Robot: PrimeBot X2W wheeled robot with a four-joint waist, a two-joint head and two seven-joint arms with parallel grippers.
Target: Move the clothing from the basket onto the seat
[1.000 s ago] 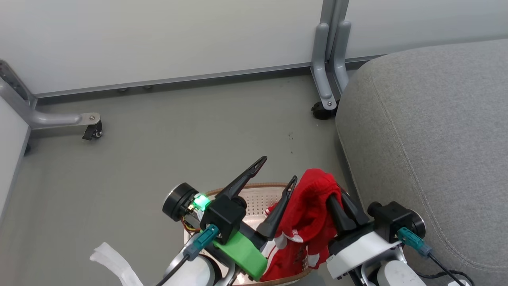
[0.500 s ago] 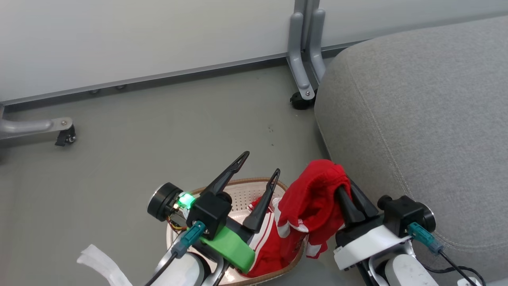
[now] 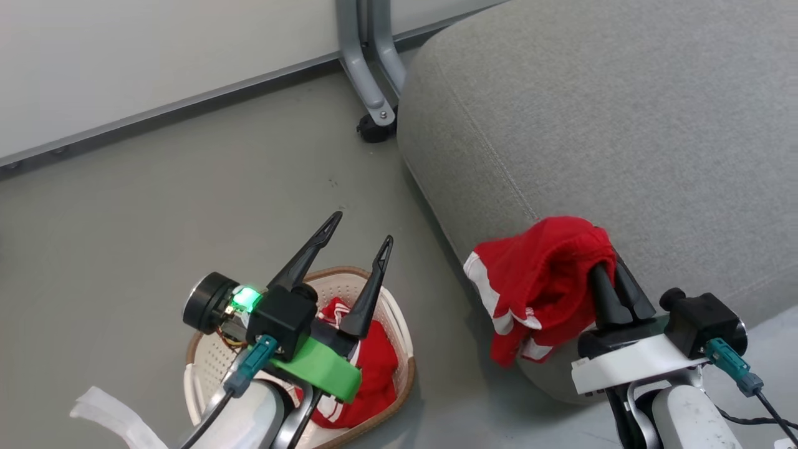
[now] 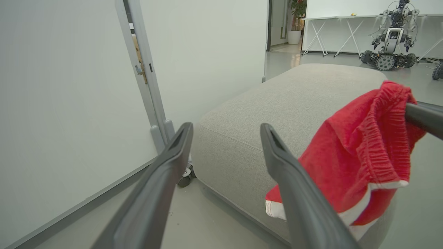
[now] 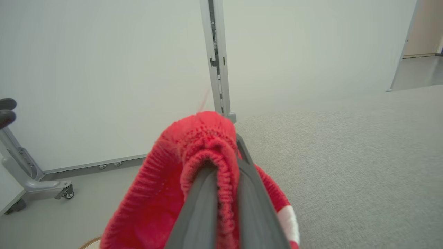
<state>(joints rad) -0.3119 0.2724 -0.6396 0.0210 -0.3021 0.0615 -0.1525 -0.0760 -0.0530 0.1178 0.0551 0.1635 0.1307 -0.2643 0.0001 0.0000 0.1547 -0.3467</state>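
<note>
One red garment (image 3: 536,280) hangs at the near corner of the grey seat (image 3: 592,112), its waistband pinched between the closed fingers of your right gripper (image 3: 610,274). A second red garment (image 3: 374,368) lies in the basket (image 3: 402,330) on the floor (image 3: 187,199), beneath your left gripper (image 3: 362,227), which is spread wide and empty.

I look over all my camera views and I find no text, label, brand, number or sign that I can read.
</note>
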